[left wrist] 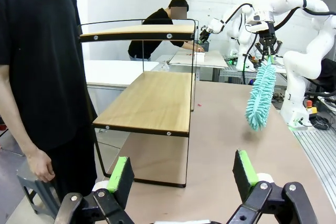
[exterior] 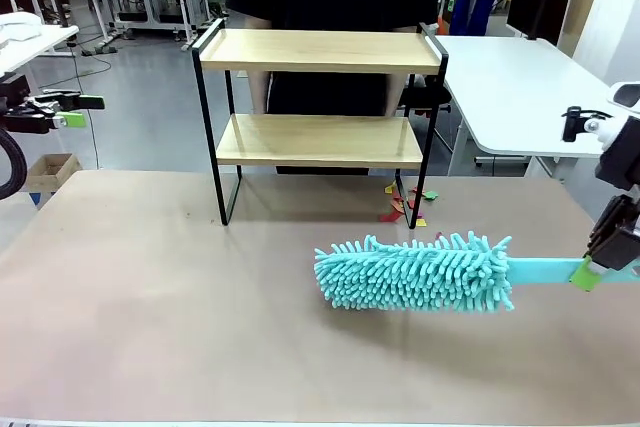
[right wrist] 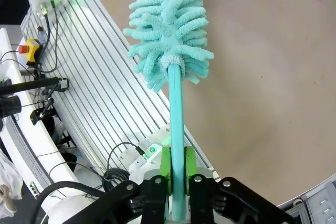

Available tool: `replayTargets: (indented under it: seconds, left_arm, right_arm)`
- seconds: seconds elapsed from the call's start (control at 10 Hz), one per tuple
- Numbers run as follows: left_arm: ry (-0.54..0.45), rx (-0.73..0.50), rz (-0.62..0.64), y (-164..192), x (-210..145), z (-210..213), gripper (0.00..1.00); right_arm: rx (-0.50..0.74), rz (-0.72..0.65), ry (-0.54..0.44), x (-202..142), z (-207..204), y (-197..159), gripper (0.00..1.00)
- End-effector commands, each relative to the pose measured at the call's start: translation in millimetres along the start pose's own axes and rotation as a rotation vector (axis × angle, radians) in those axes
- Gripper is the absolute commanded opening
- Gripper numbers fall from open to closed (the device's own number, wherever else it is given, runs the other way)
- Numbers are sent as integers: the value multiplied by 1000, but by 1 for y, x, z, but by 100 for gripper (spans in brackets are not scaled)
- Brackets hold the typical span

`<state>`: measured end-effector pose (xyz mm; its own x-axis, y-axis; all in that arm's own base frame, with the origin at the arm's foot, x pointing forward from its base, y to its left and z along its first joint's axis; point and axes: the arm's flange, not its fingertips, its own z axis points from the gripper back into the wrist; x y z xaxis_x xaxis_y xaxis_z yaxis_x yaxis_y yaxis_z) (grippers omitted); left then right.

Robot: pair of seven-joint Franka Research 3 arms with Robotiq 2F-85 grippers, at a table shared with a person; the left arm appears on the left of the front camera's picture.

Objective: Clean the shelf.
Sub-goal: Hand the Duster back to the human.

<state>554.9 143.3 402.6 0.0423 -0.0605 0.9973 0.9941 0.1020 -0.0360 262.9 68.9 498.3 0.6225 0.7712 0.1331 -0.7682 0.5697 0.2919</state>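
Duster (exterior: 415, 273) before shelf (exterior: 320, 50), apparently apart

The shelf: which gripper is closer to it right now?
Hard to call. The left gripper hangs open off the shelf's left end; the right gripper is off its right, lower, shut on the duster handle.

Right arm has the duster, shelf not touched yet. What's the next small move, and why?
Probably lift the duster and swing its fluffy head toward the shelf top board. The right gripper is shut on the handle, the head hovers low over the table in front of the shelf, and both boards look untouched.
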Motion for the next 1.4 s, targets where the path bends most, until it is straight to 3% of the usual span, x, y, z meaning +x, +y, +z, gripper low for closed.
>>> replayTargets:
  seconds: [0.0,0.3,0.8,1.0,1.3]
  left_arm:
    - [45,-36,-12,-27,16,-33,100]
    - [82,5,-8,-76,25,-81,100]
    - [14,9,44,-155,11,-142,100]
    - [-13,74,34,-175,4,-154,100]
    - [-45,66,47,-186,4,-169,100]
  right_arm:
    - [25,54,-78,11,12,-23,13]
    - [89,226,-182,23,22,-74,13]
    - [93,490,-385,24,44,-127,13]
    - [82,529,-386,21,49,-145,13]
    - [19,591,-366,18,57,-159,13]
